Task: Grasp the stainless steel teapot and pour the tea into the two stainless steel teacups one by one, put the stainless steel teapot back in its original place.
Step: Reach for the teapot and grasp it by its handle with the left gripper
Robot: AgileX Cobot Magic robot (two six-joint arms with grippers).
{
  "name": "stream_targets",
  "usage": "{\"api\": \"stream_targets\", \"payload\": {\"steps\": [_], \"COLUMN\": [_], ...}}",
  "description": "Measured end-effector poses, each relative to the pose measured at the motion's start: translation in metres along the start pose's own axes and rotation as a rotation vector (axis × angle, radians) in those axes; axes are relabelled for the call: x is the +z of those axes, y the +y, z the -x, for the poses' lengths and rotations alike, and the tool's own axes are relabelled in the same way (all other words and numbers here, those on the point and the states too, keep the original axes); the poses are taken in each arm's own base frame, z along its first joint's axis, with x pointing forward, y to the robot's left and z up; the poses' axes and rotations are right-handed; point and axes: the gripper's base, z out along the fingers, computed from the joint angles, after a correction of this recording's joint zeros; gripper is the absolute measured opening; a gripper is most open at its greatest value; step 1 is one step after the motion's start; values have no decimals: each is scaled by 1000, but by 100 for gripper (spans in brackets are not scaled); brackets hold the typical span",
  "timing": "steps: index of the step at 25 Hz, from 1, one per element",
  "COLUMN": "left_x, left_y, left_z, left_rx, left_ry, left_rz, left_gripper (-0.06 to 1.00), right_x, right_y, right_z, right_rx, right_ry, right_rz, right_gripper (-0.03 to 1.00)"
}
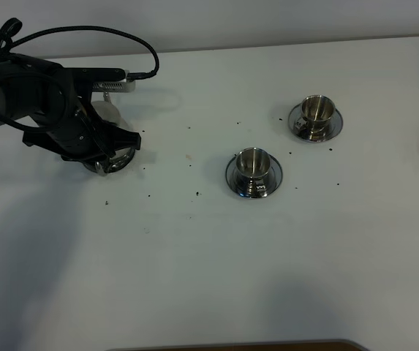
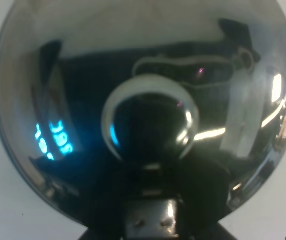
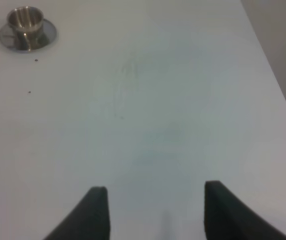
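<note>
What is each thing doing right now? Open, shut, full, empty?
Teapot: upright, lid on, handle gripped.
Left end effector: shut on teapot.
Right end effector: open, empty.
Near teacup: upright on saucer, no tea visible.
Far teacup: upright on saucer, no tea visible.

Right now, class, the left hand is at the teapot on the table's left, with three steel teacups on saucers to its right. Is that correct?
No: there are two teacups, not three. The exterior high view shows the nearer teacup and the farther teacup, each on a saucer, to the right of the teapot, where the left hand is.
</note>
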Motion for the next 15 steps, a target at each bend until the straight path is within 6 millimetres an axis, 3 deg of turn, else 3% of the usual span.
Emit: {"api": "stream_targets", "payload": {"steps": [15], "left_x": [-2], "left_y": [0], "left_z": [1], "left_rx": [1], "left_ry": [-7], "left_rz": [-1], "left_gripper": [25], "right_x": [0], "right_y": [0], "right_z": [0], "right_rx": [0], "right_ry": [0], "right_rz": [0], "right_gripper": [43]}}
